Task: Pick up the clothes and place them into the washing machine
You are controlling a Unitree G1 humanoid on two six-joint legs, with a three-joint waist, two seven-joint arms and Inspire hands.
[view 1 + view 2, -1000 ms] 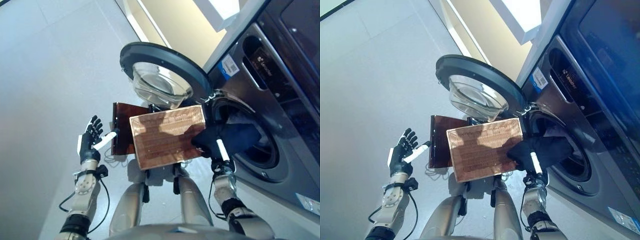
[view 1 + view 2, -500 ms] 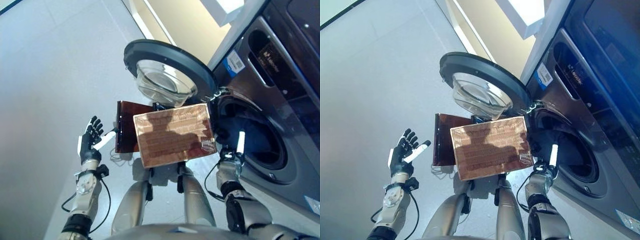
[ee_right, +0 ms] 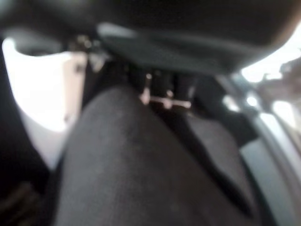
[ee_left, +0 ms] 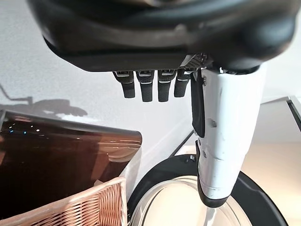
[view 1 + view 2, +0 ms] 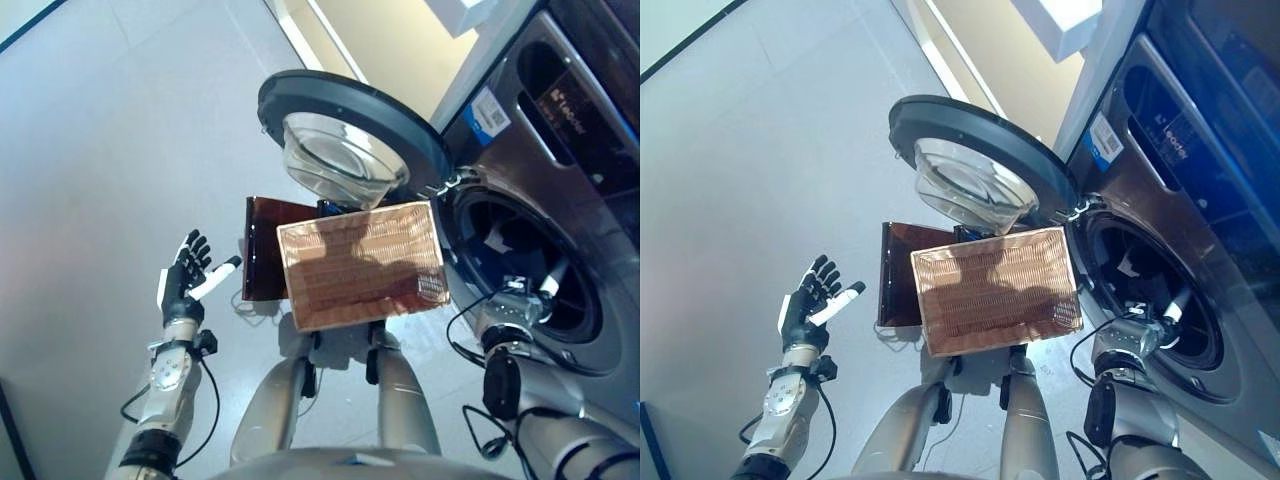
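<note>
Inside the round drum opening of the grey washing machine (image 5: 520, 90), the right hand (image 5: 540, 290) reaches over dark cloth (image 3: 141, 174); whether its fingers grip it I cannot tell. Pushing the cloth deep, clear of the open glass-bowled door (image 5: 345, 140), seems wise. Beside the woven wicker basket (image 5: 360, 262), the left hand (image 5: 185, 280) hangs spread, empty.
</note>
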